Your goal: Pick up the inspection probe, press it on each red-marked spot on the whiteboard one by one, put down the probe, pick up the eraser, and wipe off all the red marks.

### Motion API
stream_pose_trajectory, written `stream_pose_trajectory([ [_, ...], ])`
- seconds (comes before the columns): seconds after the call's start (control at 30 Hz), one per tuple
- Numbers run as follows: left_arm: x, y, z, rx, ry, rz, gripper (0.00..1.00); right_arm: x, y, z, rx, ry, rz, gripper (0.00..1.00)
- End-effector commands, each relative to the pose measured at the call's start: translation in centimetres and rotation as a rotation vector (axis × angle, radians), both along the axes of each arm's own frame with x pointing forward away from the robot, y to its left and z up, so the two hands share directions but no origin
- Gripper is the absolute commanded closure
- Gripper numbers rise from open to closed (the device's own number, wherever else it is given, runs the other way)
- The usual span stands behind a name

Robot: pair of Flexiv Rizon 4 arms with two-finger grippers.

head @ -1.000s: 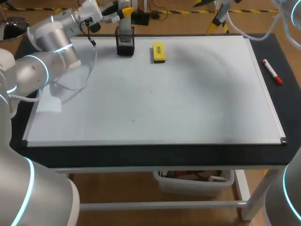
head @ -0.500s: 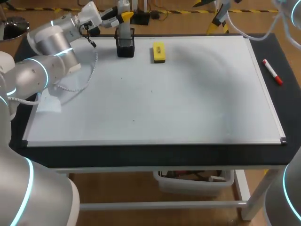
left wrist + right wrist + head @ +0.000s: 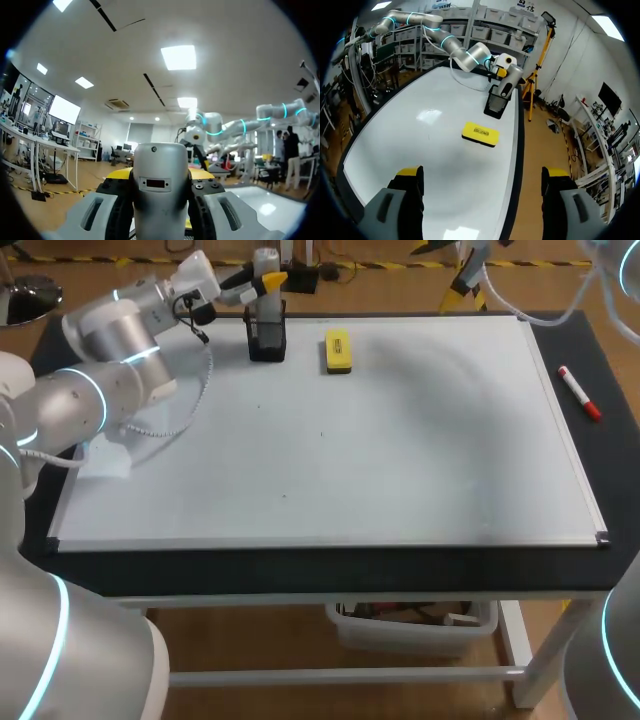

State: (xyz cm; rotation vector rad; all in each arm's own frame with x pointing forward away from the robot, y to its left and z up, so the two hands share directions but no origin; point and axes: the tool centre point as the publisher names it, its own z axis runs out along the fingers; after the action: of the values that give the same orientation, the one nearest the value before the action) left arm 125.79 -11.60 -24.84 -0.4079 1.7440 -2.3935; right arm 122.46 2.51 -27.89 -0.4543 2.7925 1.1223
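Two yellow-tipped fingers of the right gripper (image 3: 482, 175) stand wide apart with nothing between them, hanging over the right end of the broad, glossy white rectangular whiteboard (image 3: 435, 145), whose smooth face is bounded by a thin pale frame. That whiteboard lies flat and covers nearly all of the matte black table (image 3: 300, 568), which shows as a dark band along the whiteboard's near edge and a strip past its right edge. On that right strip, just off the whiteboard toward its far corner, lies a slim white marker pen with a red cap (image 3: 579, 393). Farther back, a yellow rectangular block eraser (image 3: 480, 134) rests flat on the whiteboard near its far edge, left of the middle. Farther toward the whiteboard's far left corner stands a small black box-shaped holder (image 3: 496, 106). Above it the left gripper (image 3: 268, 282) is closed around a smooth silver-grey cylindrical inspection probe (image 3: 161, 190), black finger pads pressing its two sides. The probe's lower end is well down inside the holder.
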Motion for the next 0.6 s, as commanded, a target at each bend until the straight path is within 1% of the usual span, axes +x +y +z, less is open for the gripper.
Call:
stream_pose_trajectory([
  [0.03, 0.60, 0.18, -0.68, -0.036, -0.204, -0.630, 1.00, 0.74, -0.13, -0.07, -0.034, 0.085, 0.081, 0.00],
  [0.37, 0.33, 0.40, -1.38, -0.049, -0.201, -0.660, 1.00, 0.74, -0.13, -0.07, -0.034, 0.085, 0.081, 0.00],
  [0.4, 0.31, 0.41, -1.44, -0.047, -0.201, -0.667, 0.78, 0.74, -0.13, -0.07, -0.034, 0.085, 0.081, 0.00],
  [0.43, 0.28, 0.41, -1.51, -0.045, -0.203, -0.670, 0.68, 0.74, -0.13, -0.07, -0.034, 0.085, 0.081, 0.00],
  [0.5, 0.25, 0.40, -1.62, -0.051, -0.209, -0.680, 0.58, 0.74, -0.13, -0.07, -0.034, 0.085, 0.081, 0.00],
  [0.53, 0.24, 0.40, -1.64, -0.049, -0.215, -0.684, 0.42, 0.74, -0.13, -0.07, -0.034, 0.085, 0.081, 0.00],
  [0.57, 0.20, 0.40, -1.66, -0.049, -0.217, -0.685, 0.08, 0.74, -0.13, -0.07, -0.034, 0.085, 0.081, 0.00],
  [0.6, 0.18, 0.39, -1.65, -0.048, -0.222, -0.687, 0.00, 0.74, -0.13, -0.07, -0.034, 0.085, 0.081, 0.00],
])
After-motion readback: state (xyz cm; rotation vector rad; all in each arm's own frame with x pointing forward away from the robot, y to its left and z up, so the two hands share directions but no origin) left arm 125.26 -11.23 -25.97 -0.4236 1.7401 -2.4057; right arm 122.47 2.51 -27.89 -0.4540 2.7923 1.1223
